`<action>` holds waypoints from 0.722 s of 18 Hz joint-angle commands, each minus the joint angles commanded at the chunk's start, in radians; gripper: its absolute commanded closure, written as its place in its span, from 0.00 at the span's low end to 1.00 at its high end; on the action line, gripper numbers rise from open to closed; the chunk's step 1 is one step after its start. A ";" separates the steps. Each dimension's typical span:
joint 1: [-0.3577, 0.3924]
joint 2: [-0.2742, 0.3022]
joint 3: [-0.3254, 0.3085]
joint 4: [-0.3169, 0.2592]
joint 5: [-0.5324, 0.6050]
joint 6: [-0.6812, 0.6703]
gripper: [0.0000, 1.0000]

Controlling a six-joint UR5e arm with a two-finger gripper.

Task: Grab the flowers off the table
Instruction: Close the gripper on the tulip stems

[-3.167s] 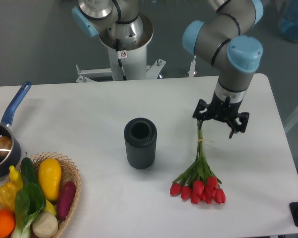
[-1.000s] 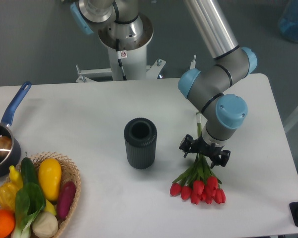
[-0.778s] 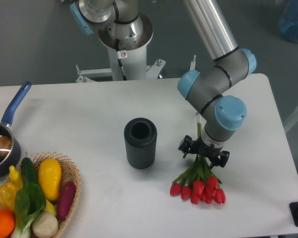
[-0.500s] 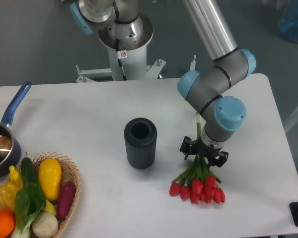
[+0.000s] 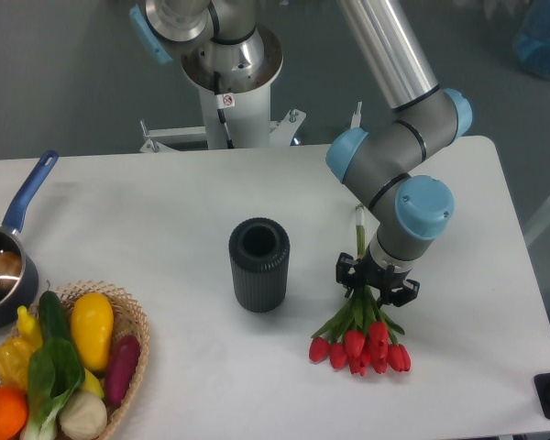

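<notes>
flowers [image 5: 360, 339] shifted slightly left, bunch tighter than a moment ago | gripper [image 5: 377, 284] jaws now closing on stems | grasp not yet made, lift off table [image 5: 147, 211] next

Red tulip buds with green stems on the flowers [image 5: 362, 339], white table [image 5: 165, 211], ribbed dark grey cup [image 5: 258, 264], blue-handled pan [image 5: 9, 261], black claw [image 5: 378, 286].

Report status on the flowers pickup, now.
Gripper down on the flowers, jaws closing around the stems. Buds look to rest on the table. Dark vase left, apart, not obstructing.
</notes>
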 joint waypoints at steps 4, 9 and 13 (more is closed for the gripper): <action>0.002 0.003 0.000 -0.002 0.000 -0.005 0.61; 0.003 0.005 0.003 -0.002 0.000 -0.005 0.67; 0.006 0.020 0.005 -0.002 -0.002 -0.003 0.67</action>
